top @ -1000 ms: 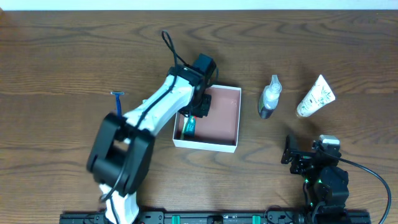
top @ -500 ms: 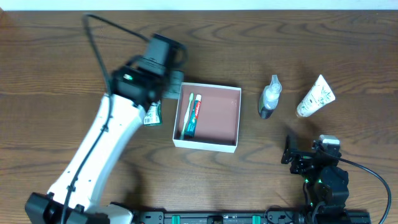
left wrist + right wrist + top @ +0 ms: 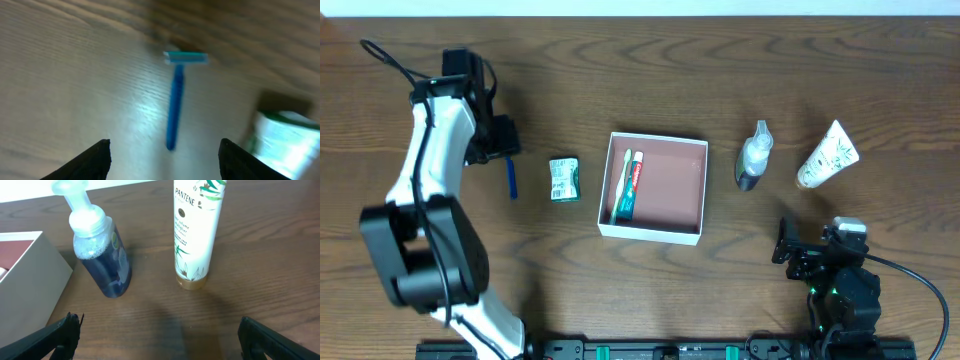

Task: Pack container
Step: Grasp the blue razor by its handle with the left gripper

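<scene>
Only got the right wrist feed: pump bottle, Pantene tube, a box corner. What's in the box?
Observer: The container holds a toothbrush and toothpaste, lying along its left wall.
Operator: Where's the left arm?
Observer: Far left of the table. The left gripper is open, aimed at a blue razor lying on the wood.
Operator: Anything else loose?
Observer: A small green-and-white packet lies between the razor and the container.
</scene>
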Robot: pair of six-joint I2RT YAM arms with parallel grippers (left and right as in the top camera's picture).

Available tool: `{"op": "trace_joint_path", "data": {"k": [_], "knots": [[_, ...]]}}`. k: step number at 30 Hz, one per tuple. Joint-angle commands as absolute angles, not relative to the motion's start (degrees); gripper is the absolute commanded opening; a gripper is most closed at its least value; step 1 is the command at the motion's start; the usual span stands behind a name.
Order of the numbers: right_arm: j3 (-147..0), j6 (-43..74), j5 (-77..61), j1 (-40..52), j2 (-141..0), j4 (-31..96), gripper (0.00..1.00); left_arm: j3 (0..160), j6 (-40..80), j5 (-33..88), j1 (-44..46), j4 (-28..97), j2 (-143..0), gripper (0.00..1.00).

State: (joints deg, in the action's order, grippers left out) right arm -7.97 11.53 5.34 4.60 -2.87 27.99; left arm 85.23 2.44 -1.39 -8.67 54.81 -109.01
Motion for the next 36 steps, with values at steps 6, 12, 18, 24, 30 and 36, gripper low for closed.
{"op": "trace_joint_path", "data": {"k": [6,12,18,24,30,36], "knots": [[-7.8,11.9,5.3,4.0,-2.5,28.0,0.99,85.4,-0.4,-0.3,-9.8,52.6,-118.2,0.69],[-7.8,11.9,5.3,4.0,-2.5,28.0,0.99,85.4,-4.3,3.7,-9.8,52.0,-122.3,0.63],[-7.8,11.9,5.3,4.0,-2.5,28.0,0.99,85.4,-4.3,3.7,-9.8,51.8,-123.9,0.36],[-7.8,11.9,5.3,4.0,-2.5,28.0,0.99,85.4,-4.3,3.9,-9.8,52.8,-124.0,0.08],[-7.8,11.9,5.3,4.0,-2.5,28.0,0.99,85.4,-2.1,4.2,-9.7,55.9,-120.2,0.06],[-7.8,11.9,5.3,4.0,-2.5,28.0,0.99,85.5,0.1,11.1,-7.1,57.9,-107.1,0.06]]}}
